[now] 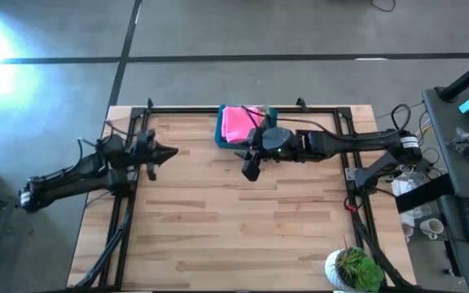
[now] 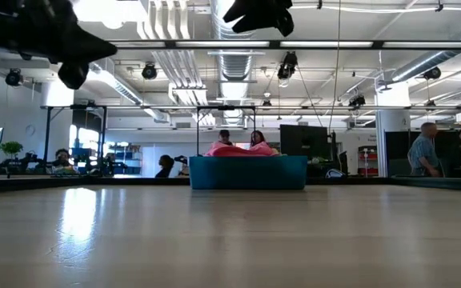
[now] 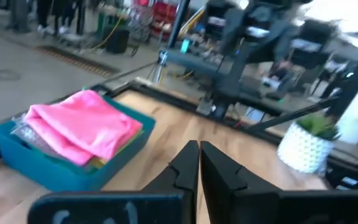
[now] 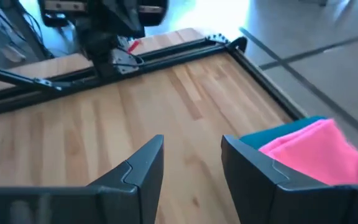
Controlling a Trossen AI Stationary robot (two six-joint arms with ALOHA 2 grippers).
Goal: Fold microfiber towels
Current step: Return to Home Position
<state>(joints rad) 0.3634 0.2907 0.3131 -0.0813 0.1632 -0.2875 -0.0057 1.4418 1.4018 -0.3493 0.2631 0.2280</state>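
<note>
Both grippers hang empty above the table [image 1: 243, 228]: the right gripper [image 4: 191, 144], jaws spread, just before the blue bin [image 2: 246, 173]; the left gripper [image 3: 199, 148], jaws pressed together, off left. Beyond, the pink microfiber towel [image 1: 238, 122] tops the bin. Folding looks finished; next, both arms need only retract home.

My notes: left arm [image 1: 80, 172] and right arm [image 1: 340, 142] are both matt black, built of chunky rounded links. The right arm has a pale band [image 1: 410, 140] far back from the hand. Left gripper [image 3: 199, 144] has two dark tapered fingers with bevelled faces on a flat black bar. Right gripper [image 4: 191, 142] has the same wedge fingers, with a grey sheen.
</note>
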